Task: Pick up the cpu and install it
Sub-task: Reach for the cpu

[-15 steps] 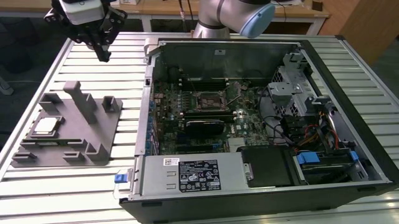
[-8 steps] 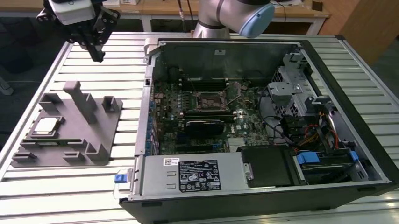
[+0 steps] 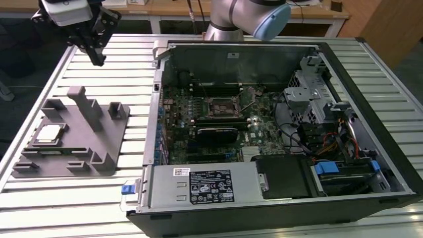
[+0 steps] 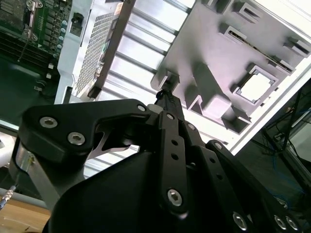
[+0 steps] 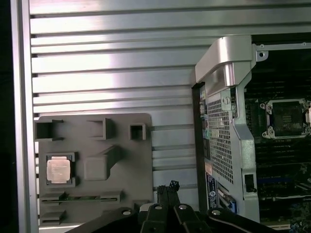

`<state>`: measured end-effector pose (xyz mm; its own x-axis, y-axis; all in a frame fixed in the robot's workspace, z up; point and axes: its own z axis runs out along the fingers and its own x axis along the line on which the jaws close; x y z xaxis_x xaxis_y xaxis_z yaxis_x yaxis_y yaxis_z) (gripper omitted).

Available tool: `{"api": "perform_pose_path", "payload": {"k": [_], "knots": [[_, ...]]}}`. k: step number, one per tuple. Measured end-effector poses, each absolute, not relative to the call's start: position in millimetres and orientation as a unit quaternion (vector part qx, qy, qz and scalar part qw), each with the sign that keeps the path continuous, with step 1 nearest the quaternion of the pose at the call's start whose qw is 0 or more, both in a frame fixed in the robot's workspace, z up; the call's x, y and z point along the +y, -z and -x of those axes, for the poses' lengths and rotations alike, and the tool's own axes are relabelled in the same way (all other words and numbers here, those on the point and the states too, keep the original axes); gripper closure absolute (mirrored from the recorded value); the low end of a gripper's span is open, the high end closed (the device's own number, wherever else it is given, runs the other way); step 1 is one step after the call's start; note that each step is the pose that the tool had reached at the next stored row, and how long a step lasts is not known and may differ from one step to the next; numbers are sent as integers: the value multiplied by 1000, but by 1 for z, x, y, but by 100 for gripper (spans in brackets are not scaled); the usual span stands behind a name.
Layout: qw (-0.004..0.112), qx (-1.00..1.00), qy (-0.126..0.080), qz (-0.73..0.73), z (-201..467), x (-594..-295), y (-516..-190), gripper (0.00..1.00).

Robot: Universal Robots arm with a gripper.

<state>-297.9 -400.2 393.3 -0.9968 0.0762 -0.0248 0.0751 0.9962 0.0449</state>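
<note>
The cpu (image 3: 49, 134) is a small square chip with a pale metal top. It lies in a square recess of the grey fixture block (image 3: 99, 141) on the exterior view's left. It also shows in both wrist views, as the cpu (image 4: 255, 87) and the cpu (image 5: 59, 170). My gripper (image 3: 99, 58) hangs high above the slatted table behind the fixture, well away from the chip. Its fingers (image 5: 167, 187) are shut together with nothing between them. The open motherboard socket (image 3: 223, 106) sits inside the computer case, with the socket (image 5: 286, 118) in the first wrist view too.
An open computer case (image 3: 278, 198) takes up the middle and the exterior view's right, with raised metal walls, a drive cage (image 3: 310, 96) and cables. The fixture has tall upright posts (image 3: 82, 101). The slatted aluminium table (image 3: 132, 64) lies beneath the gripper.
</note>
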Motion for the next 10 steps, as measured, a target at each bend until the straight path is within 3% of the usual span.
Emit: {"api": "perform_pose_path", "payload": {"k": [10], "knots": [[13,999,-22,-38,309,-401,-393,89]]}}
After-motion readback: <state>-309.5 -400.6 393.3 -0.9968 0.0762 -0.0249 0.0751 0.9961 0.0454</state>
